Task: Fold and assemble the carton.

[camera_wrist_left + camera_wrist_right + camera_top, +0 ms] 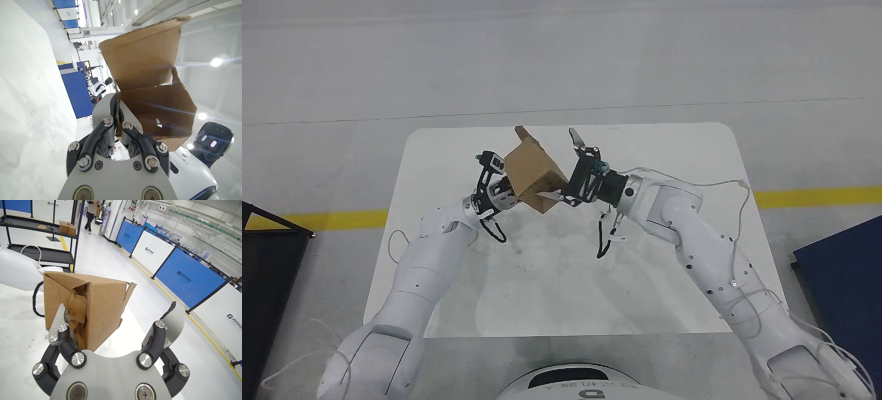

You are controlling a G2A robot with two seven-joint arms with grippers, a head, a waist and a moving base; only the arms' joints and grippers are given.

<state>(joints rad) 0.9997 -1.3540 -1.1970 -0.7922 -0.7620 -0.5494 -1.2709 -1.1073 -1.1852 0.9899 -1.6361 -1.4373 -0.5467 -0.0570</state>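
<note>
A brown cardboard carton (532, 172) hangs tilted above the far middle of the white table (642, 280), between both arms. My left gripper (118, 115) is shut on the edge of one carton wall; the carton's open inside and a raised flap (143, 56) face that camera. My right gripper (116, 308) is open on the other side, its fingers spread wide. One finger (58, 317) lies against the crumpled, folded-in end flaps (77, 309); the other finger (173, 311) stands free of the carton. From above, the left gripper (498, 186) and right gripper (572, 168) flank the carton.
The near half of the table is bare. A black rack (267, 250) stands off the table's left side and a dark blue object (842, 270) off its right. A yellow floor line (812, 196) runs beneath the table.
</note>
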